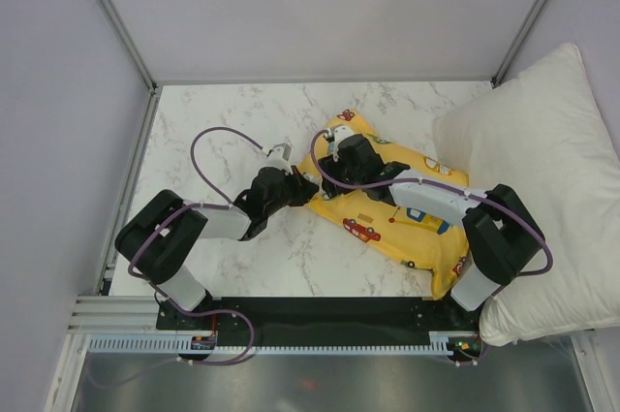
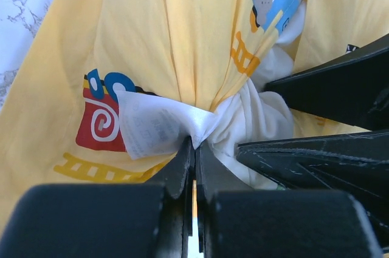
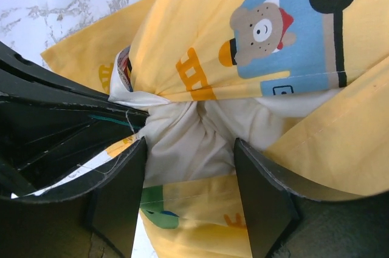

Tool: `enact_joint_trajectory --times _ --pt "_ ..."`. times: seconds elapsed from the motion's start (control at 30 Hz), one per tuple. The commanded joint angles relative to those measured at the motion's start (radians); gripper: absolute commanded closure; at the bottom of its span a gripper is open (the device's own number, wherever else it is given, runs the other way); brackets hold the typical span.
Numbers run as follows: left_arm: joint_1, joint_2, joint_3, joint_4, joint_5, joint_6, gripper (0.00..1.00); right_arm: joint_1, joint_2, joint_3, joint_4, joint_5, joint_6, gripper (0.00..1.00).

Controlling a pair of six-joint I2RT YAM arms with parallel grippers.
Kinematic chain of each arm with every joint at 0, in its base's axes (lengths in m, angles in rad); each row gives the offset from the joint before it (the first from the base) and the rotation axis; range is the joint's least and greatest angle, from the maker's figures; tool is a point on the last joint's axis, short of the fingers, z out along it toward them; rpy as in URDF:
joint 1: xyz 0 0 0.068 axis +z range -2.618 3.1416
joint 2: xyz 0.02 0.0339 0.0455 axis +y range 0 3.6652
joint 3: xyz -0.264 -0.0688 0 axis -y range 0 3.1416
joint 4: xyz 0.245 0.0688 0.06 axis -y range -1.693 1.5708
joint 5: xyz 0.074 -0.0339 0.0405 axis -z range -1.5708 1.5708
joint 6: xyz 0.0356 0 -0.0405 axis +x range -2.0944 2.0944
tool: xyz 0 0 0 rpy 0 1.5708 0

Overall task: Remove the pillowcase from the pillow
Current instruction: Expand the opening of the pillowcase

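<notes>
The yellow pillowcase [image 1: 387, 236] with cartoon vehicles lies on the marble table, still around the pillow. At its left end the cream pillow [image 3: 194, 133] bulges out of the opening. My left gripper [image 2: 194, 144] is shut on the bunched pillowcase [image 2: 170, 39] edge, right by a white printed label [image 2: 152, 125]. My right gripper [image 3: 190, 145] is open, one finger on each side of the exposed pillow fabric and not pinching it. In the top view both grippers meet at that end, the left gripper [image 1: 308, 182] just to the left of the right gripper [image 1: 325, 172].
A much larger white pillow [image 1: 552, 170] leans at the table's right edge, beside the right arm's base. Grey walls close the table in at the back and left. The right gripper's black fingers [image 2: 328, 88] crowd the right of the left wrist view.
</notes>
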Motion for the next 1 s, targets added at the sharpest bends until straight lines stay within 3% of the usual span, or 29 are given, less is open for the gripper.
enact_joint_trajectory --times 0.0,0.33,0.97 --pt "-0.016 -0.022 -0.019 -0.102 0.044 0.025 0.98 0.012 0.020 -0.007 -0.119 0.065 -0.025 0.32" --pt "-0.014 -0.045 -0.022 -0.102 0.065 0.033 0.98 0.030 0.073 0.056 -0.058 0.016 0.004 0.29" --pt "-0.014 -0.094 -0.039 -0.094 0.094 0.044 0.98 0.059 0.246 0.153 -0.091 0.019 -0.244 0.25"
